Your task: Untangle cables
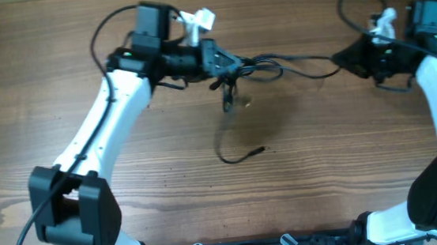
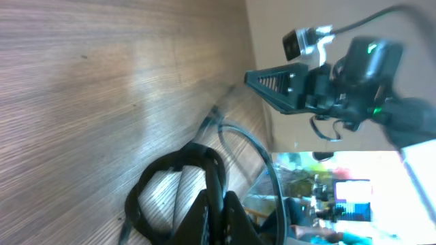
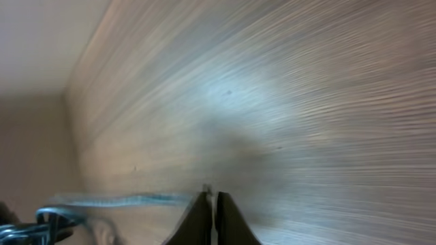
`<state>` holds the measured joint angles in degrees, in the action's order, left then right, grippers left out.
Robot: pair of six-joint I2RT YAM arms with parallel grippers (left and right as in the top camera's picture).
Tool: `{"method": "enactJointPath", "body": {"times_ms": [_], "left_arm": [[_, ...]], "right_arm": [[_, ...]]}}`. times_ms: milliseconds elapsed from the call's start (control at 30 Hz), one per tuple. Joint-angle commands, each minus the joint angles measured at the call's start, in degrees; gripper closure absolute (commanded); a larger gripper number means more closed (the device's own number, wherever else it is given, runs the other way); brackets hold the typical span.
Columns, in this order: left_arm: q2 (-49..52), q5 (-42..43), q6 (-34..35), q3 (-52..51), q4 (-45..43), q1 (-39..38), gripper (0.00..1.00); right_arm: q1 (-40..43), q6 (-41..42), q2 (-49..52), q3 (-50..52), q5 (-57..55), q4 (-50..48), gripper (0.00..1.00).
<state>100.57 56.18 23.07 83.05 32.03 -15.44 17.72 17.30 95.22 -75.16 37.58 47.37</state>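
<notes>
Above the wooden table (image 1: 304, 194), left hand (image 1: 233, 64) and right hand (image 1: 340, 58) pinch the cables (image 1: 257, 150) taut.

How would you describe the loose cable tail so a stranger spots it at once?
On the wooden table, look just below the left gripper in the overhead view, which grips the cable tangle. One thin black strand drops from the tangle and curls to a small plug on the wood. Unlike the long strand reaching the right gripper, its end lies free.
</notes>
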Motion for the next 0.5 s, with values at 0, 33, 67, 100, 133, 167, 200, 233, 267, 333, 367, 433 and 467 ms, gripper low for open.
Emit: {"method": "enactJointPath", "body": {"times_ms": [0,33,67,100,133,167,200,233,267,333,367,433,467], "left_arm": [[-3.6,4.9,-0.3,0.5,-0.2,7.9,0.96],[-3.6,4.9,-0.3,0.5,-0.1,8.4,0.96],[-3.6,4.9,-0.3,0.5,-0.1,8.6,0.96],[-3.6,4.9,-0.3,0.5,-0.2,8.7,0.96],[-3.6,4.9,-0.3,0.5,-0.3,8.5,0.96],[-3.6,4.9,-0.3,0.5,-0.3,8.1,0.96],[-3.6,4.8,-0.3,0.5,-0.4,7.5,0.96],[-3.5,3.8,-0.3,0.5,-0.7,6.6,0.96],[-3.6,2.3,-0.3,0.5,-0.8,5.8,0.96],[-3.6,-2.8,-0.3,0.5,-0.9,4.4,0.96],[-3.5,-6.2,-0.3,0.5,-0.9,3.6,0.96],[-3.5,-16.7,-0.1,0.5,-0.9,1.3,0.96],[-3.5,-22.3,0.6,0.5,-1.0,0.0,0.96]], "right_arm": [[7.1,-3.1,0.2,-0.4,-1.4,-0.4,0.96],[7.1,-4.2,0.2,-0.4,0.6,-0.4,0.96],[7.0,-5.8,0.2,-0.4,3.1,-0.4,0.96],[6.6,-7.9,0.2,-0.4,6.4,-0.3,0.96],[6.0,-10.2,0.2,-0.4,10.4,-0.2,0.96],[5.3,-12.0,0.2,-0.4,13.4,-0.1,0.95],[3.7,-14.5,0.2,-0.4,17.9,0.0,0.94],[1.6,-15.7,0.2,-0.4,20.6,0.0,0.87],[-0.4,-15.8,0.2,-0.4,21.3,-0.1,0.8],[-4.5,-15.6,0.2,-0.4,21.2,-0.2,0.59],[-6.2,-15.3,0.2,-0.4,21.2,-0.2,0.49],[-10.5,-11.8,0.2,-0.4,21.2,-1.0,0.31],[-11.8,-9.2,0.2,-0.4,20.4,-1.6,0.21]]}}
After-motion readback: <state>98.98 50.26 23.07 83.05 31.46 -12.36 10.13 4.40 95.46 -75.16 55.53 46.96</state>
